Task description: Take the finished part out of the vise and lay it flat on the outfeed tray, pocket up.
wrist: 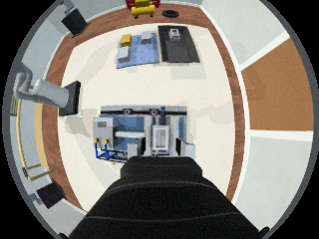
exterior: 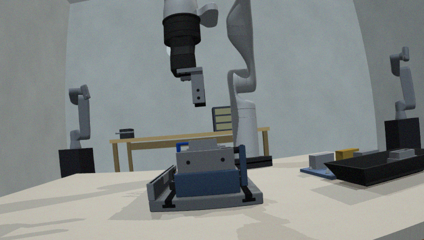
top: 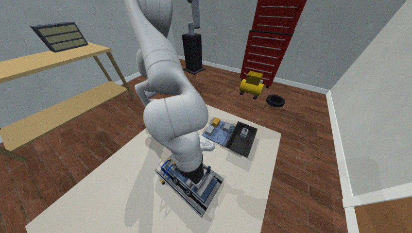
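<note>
While the gripper (exterior: 198, 102) hangs spread and empty above one vise (exterior: 205, 175), one black outfeed tray (exterior: 368, 171) on the bench (exterior: 89, 214) contains one grey part (exterior: 401, 153).

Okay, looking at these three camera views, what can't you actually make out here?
- Finished part in the vise: top view, the arm covers it; wrist view, too small.
- Gripper: exterior view shows it side-on, so one finger hides the gap; wrist view, a dark housing blocks it.
- Block in the outfeed tray: too small to tell whether its pocket faces up.
</note>
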{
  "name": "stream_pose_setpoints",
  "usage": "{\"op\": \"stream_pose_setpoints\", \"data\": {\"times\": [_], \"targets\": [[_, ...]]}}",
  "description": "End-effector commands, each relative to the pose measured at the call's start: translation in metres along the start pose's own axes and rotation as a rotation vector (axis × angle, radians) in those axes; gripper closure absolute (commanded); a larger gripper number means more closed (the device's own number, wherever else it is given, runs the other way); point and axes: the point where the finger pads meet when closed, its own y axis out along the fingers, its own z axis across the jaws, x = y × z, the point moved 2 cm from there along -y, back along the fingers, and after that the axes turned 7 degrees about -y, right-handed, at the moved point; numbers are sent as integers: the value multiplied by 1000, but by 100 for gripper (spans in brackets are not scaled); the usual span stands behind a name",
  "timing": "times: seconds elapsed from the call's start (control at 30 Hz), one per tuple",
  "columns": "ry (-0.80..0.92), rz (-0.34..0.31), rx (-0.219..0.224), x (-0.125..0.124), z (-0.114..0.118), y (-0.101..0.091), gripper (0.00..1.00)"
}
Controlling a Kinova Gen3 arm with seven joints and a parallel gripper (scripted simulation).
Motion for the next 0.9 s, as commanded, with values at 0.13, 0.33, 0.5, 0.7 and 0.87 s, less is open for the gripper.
{"op": "stream_pose_setpoints", "data": {"times": [0.13,0.33,0.5,0.7,0.87], "targets": [[0,-1,2,0,0,-1,0],[0,-1,2,0,0,1,0],[0,-1,2,0,0,5,0],[0,-1,2,0,0,10,0],[0,-1,2,0,0,19,0]]}}
